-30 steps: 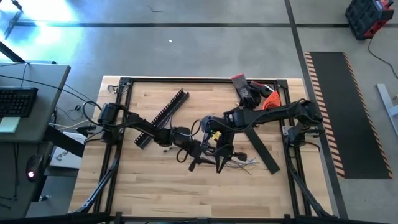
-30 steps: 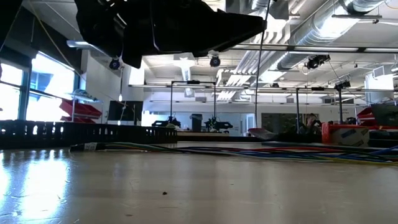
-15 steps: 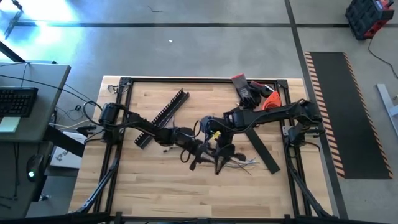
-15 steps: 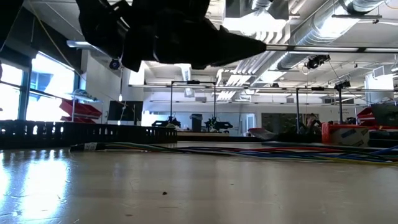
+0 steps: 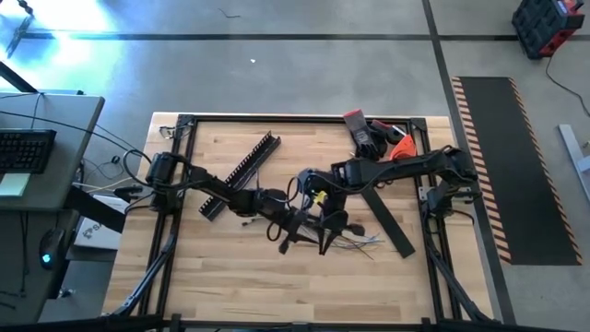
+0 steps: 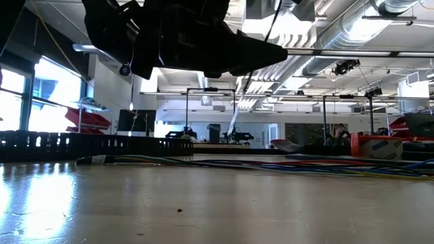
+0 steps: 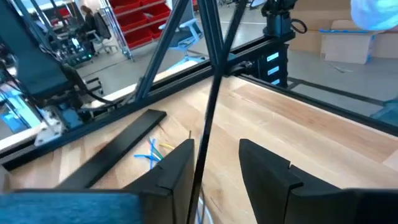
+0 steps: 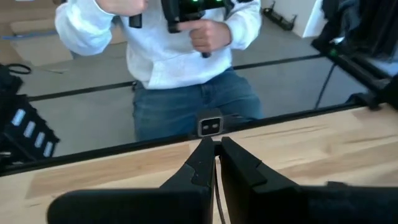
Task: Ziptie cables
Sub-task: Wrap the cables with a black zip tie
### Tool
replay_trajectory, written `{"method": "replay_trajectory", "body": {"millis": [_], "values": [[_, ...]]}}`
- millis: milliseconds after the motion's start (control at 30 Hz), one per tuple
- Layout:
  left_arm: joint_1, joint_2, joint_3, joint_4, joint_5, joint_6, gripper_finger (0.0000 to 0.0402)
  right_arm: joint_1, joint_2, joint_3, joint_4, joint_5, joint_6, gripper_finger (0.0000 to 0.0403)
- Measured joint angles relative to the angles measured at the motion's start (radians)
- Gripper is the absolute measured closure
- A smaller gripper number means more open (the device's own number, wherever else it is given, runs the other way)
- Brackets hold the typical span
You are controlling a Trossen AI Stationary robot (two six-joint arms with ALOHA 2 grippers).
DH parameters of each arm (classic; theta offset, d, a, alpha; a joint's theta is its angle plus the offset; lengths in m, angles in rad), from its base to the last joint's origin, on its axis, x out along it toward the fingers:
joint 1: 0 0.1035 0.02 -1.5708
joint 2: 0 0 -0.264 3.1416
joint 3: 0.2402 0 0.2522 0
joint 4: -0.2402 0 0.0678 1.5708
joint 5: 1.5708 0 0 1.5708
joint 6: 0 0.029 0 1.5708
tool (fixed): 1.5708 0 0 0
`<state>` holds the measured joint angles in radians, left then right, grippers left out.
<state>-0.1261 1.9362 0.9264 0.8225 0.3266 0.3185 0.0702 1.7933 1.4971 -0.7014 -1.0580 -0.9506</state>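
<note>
The cables (image 5: 358, 242), thin white wires with blue and yellow ends, lie flat on the table right of centre. They also show as cables (image 6: 271, 165) and coloured ends (image 7: 152, 152). Both grippers hover over the table's middle, just left of the cables. My left gripper (image 5: 293, 231) is open. A thin black zip tie (image 7: 208, 93) stands between its fingers (image 7: 217, 149), close against one finger. My right gripper (image 5: 324, 235) is shut on that tie (image 8: 214, 144). In the low view the tie (image 6: 239, 112) slants down below the dark grippers. My right gripper pinches the thin black zip tie (image 8: 216, 177) between its two fingers, which lie across it. The tie is lifted clear of the table. Which part of its length the fingers have is hidden by the gripper. My left gripper: I cannot tell whether the tie touches its finger (image 7: 180, 165).
A long black slotted duct (image 5: 241, 171) lies slanting at the table's left middle. A flat black strip (image 5: 387, 219) lies right of the cables. Red, black and orange tools (image 5: 373, 138) sit at the far right corner. A person (image 8: 186, 56) stands at the table's near edge.
Both arms have stayed almost still over the table's middle. The zip tie has swung: in the low view a long piece hung almost straight down a second ago, and now its length slants down below the grippers.
</note>
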Motion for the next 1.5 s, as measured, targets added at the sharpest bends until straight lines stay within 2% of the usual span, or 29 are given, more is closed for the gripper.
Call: {"method": "replay_trajectory", "body": {"millis": [300, 500, 567, 700, 767, 867, 967, 1200, 1400, 1500], "values": [[0.014, 0.0, 0.0, -0.04, 0.061, -0.066, 0.0393, -0.008, -0.001, 0.0, -0.116, 0.014, 0.032, 0.0403], [0.017, -0.001, -0.001, -0.06, 0.043, -0.075, 0.0401, -0.04, -0.002, 0.0, -0.111, 0.017, 0.266, 0.0397], [0.017, -0.001, -0.002, -0.074, 0.026, -0.07, 0.0401, -0.045, -0.003, 0.0, -0.112, 0.042, 0.319, 0.0382], [0.017, -0.001, -0.002, -0.134, -0.075, -0.054, 0.0401, -0.052, -0.004, 0.0, -0.116, 0.085, 0.409, 0.0327], [0.014, -0.001, -0.001, -0.149, -0.087, -0.044, 0.0401, -0.057, -0.003, 0.001, -0.102, 0.176, 0.46, 0.0297], [0.011, -0.002, 0.0, -0.171, -0.102, -0.039, 0.0401, -0.062, 0.001, 0.028, -0.193, 0.348, 0.532, 0.026], [0.007, -0.002, 0.0, -0.174, -0.143, -0.016, 0.0401, -0.058, -0.007, 0.086, -0.322, 0.43, 0.553, 0.0241], [-0.008, -0.002, 0.0, -0.201, -0.257, 0.035, 0.0401, 0.029, -0.115, 0.108, -0.401, 0.666, 0.756, 0.025], [-0.016, -0.002, 0.0, -0.222, -0.333, 0.054, 0.0401, 0.175, -0.217, 0.108, -0.443, 0.978, 1.004, 0.0268], [-0.019, -0.002, -0.001, -0.229, -0.379, 0.064, 0.0401, 0.256, -0.257, 0.093, -0.437, 1.093, 1.168, 0.027]]}}
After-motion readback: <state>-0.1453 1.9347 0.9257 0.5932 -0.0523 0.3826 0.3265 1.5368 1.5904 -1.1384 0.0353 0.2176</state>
